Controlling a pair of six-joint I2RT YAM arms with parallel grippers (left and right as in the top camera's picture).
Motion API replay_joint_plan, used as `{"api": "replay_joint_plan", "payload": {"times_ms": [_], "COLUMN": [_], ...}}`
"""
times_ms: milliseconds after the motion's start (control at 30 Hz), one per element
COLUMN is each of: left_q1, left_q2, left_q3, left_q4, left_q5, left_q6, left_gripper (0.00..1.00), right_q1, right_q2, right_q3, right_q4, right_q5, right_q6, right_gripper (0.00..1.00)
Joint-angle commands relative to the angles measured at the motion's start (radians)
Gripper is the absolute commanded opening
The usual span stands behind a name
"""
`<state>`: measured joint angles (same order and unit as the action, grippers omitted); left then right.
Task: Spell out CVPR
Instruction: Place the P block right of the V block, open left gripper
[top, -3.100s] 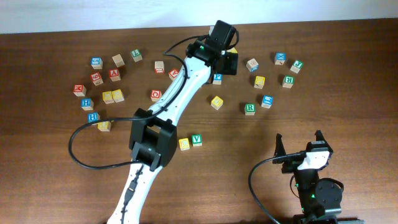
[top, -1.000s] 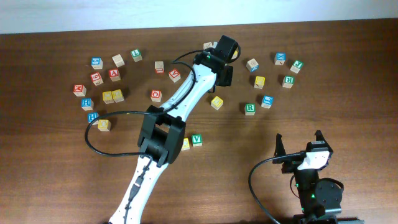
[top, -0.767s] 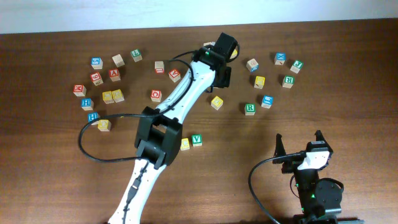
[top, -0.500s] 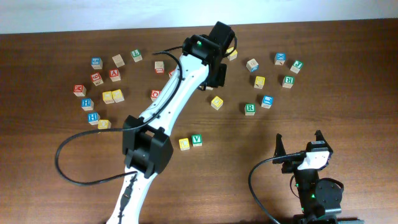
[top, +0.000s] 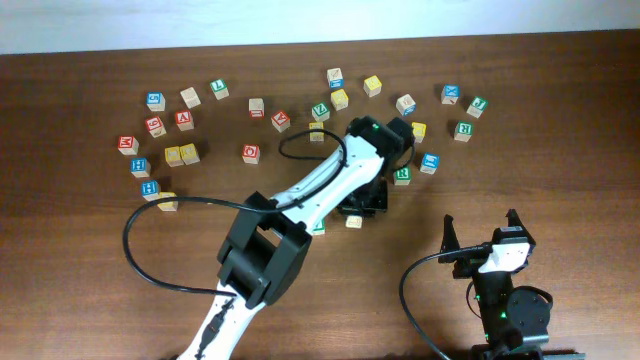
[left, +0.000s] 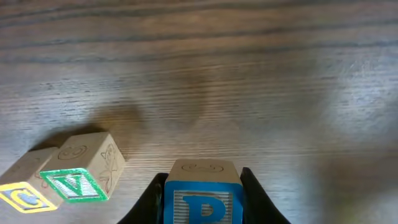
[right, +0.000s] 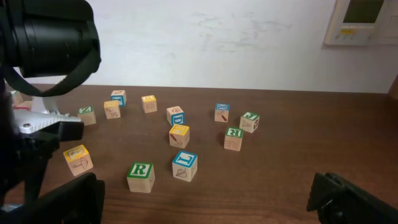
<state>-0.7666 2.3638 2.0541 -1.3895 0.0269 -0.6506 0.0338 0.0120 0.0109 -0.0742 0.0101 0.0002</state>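
Observation:
My left gripper (left: 202, 179) is shut on a blue P block (left: 202, 202), its letter face toward the camera, low over the wood. To its left stands the green V block (left: 84, 175), with the yellow C block (left: 23, 190) touching it on the far side. From overhead the left gripper (top: 362, 203) hangs at mid-table, and the arm hides most of the V block (top: 317, 229) and all of the C block. The green R block (top: 401, 175) (right: 140, 176) sits just behind and to the right. My right gripper (top: 480, 233) (right: 205, 208) rests open and empty at the near right.
Several letter blocks lie in an arc along the far side (top: 180, 120). A blue block (right: 185, 165) and a yellow block (right: 179, 135) stand near the R block. The left arm (top: 300, 195) crosses the table diagonally, and its cable (top: 140, 250) loops out to the left.
The left arm swung from the far row of blocks toward the near middle, carrying the P block, and now holds it just right of the V block. The right arm stayed still.

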Motion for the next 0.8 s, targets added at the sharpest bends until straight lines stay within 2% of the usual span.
{"api": "replay_joint_plan", "payload": {"times_ms": [0,267,767], "left_q1": [0.003,0.033,0.075], "left_q2": [-0.019,-0.019,-0.019], "left_q3": [-0.011,-0.107,-0.126], "left_q4": [-0.001,0.046,0.068], "left_q5": [-0.008,-0.035,-0.023], "left_q6": [-0.069,-0.121,-0.119], "left_gripper": [0.21,0.24,0.28], "right_q1": [0.004,0.004,0.004], "right_q2": [-0.006,-0.006,-0.006], "right_q3": [-0.005,-0.005,-0.005], "right_q4": [-0.007,-0.008,-0.008], "right_q5": [0.002,0.002,0.002], "right_q6": [0.004,0.004,0.004], "right_gripper": [0.98,0.98,0.98]}}
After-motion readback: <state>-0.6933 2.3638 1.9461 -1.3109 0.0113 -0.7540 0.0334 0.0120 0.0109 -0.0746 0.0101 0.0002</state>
